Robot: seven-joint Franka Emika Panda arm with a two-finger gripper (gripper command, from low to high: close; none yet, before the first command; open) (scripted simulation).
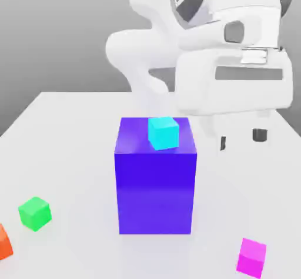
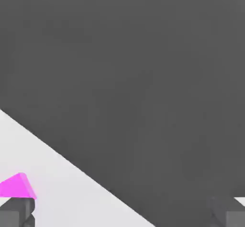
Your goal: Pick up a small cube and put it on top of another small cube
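the pincer (image 1: 241,139) hangs wide open and empty, far behind the pink cube (image 1: 252,257) and green cube (image 1: 34,213).

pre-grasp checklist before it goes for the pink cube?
1. Pincer open, holding nothing: ok.
2. Pink cube free on the table, nothing touching it: ok.
3. Pincer over pink cube: not ok, it hangs beyond it, beside the blue block.
4. Green cube top bare: ok.
5. Path pink to green: not ok, blue block with cyan cube stands between.
6. Orange cube apart from green: ok.
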